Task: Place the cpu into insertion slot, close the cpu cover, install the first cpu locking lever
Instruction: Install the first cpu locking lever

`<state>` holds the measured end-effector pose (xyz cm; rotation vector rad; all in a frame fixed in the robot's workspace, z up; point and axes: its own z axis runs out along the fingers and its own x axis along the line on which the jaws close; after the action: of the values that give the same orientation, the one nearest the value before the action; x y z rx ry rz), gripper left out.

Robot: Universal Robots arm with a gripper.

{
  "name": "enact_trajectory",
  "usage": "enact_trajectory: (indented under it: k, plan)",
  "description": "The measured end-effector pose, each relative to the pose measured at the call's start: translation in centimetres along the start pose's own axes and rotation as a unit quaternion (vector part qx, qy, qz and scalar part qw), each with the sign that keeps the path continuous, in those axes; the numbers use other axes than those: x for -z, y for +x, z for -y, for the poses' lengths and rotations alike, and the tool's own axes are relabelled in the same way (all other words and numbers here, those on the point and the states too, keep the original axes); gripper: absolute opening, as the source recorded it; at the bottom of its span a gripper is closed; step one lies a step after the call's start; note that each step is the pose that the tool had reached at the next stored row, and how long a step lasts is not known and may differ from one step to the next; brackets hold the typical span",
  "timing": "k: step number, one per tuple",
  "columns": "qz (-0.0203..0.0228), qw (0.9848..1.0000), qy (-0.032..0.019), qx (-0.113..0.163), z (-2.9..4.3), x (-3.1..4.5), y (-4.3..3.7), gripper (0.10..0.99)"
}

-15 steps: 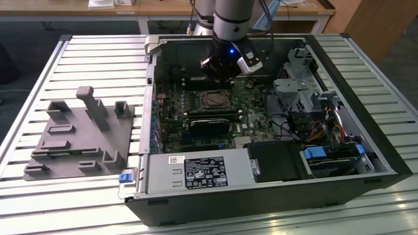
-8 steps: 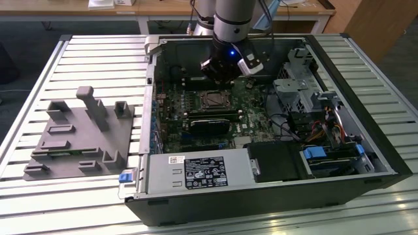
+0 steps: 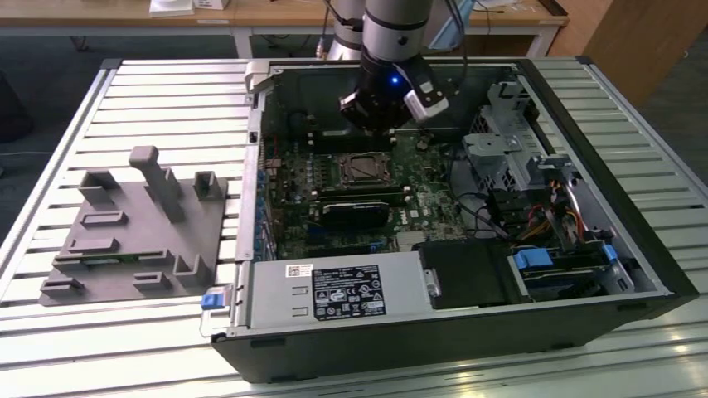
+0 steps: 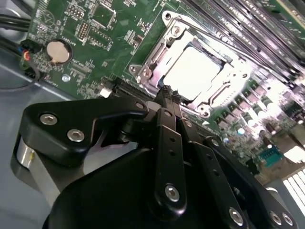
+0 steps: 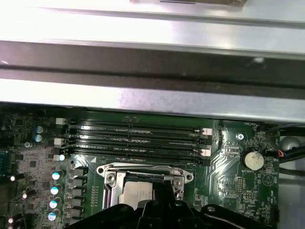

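Item: cpu (image 4: 195,72), seated in insertion slot (image 3: 364,169) on motherboard (image 4: 95,28). Cpu cover (image 4: 159,50) appears lowered around chip, though glare hinders certainty. Gripper (image 4: 167,91) is poised just beside socket edge, fingers drawn together, nothing held. Step judged: locking lever install; precise contact w/ thin lever is required.
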<state>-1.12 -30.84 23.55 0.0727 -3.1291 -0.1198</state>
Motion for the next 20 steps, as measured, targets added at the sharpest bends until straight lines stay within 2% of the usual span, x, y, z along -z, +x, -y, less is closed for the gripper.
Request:
enact_trajectory:
  k: [5, 8, 11, 16, 18, 20]
  plan:
    - [-0.0001, 1.0, 0.0001, 0.0, -0.11, 1.39, 0.01, 0.106]
    - [-0.0005, 1.0, 0.0, 0.0, 0.07, 1.5, 0.02, 0.106]
    - [-0.0006, 1.0, 0.0, 0.0, 0.76, 1.56, 0.05, 0.106]
    - [-0.001, 1.0, 0.0001, 0.0, 2.67, 1.71, 0.14, 0.106]
    - [-0.0039, 1.0, -0.0001, 0.0, 3.28, 1.75, 0.16, 0.106]
    - [-0.0115, 0.9999, -0.0015, -0.001, 3.51, 1.77, 0.09, 0.106]
